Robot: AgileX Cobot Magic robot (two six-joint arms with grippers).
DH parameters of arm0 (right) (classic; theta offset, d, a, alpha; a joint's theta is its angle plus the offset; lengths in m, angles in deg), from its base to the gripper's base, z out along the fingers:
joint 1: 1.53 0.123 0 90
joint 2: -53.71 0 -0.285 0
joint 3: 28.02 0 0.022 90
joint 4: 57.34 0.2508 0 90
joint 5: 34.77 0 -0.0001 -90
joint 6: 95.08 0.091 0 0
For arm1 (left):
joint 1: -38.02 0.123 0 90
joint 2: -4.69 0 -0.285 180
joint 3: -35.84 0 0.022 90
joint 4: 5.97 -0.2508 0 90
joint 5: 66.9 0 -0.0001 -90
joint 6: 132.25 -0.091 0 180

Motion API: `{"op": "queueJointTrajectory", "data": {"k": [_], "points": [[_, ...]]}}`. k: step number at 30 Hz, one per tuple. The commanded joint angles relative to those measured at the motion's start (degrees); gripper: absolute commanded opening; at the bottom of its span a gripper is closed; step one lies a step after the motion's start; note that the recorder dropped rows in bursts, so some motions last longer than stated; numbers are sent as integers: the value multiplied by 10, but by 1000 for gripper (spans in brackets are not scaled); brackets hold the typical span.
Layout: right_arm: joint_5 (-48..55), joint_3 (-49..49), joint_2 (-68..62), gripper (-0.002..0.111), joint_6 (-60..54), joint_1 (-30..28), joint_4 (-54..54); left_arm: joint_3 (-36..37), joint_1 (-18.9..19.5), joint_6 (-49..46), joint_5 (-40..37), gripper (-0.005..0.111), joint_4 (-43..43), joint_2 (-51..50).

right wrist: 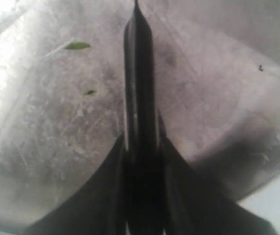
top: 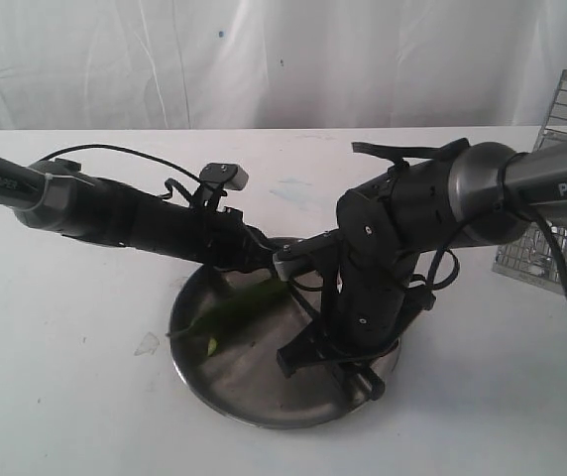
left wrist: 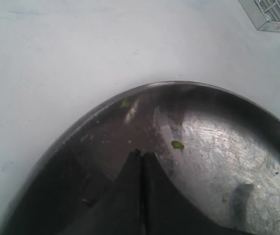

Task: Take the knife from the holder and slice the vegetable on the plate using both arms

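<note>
The round metal plate (top: 264,402) lies mid-table. The green vegetable (top: 249,305) rests on its back left part, just below my left gripper (top: 276,266). In the left wrist view that gripper (left wrist: 141,154) is shut, fingertips together over the plate (left wrist: 218,147); the vegetable itself does not show there. My right gripper (top: 303,355) hangs over the plate's right half. In the right wrist view it (right wrist: 141,142) is shut on the black knife (right wrist: 139,73), whose blade points out low over the plate (right wrist: 218,98). The wire holder (top: 561,198) stands at the far right.
Small green scraps lie on the plate (left wrist: 177,145) (right wrist: 76,45). A corner of the holder (left wrist: 272,14) shows in the left wrist view. Both arms reach in over the plate, the right forearm (top: 521,183) coming in front of the holder. A white curtain closes the back.
</note>
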Motion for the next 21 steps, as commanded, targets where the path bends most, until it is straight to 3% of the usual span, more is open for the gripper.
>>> {"op": "queueJointTrajectory", "data": {"k": [1,12,18,21], "points": [[-13,2,0,0,-1,0,-5,15,-4,4,19,0,-56,-22],[-12,2,-1,0,-1,0,0,7,-4,4,5,0,-44,-18],[-12,2,-1,0,-1,0,2,4,-2,1,-5,0,-56,58],[-12,2,-1,0,-1,0,2,4,13,105,-16,0,-164,109]]}}
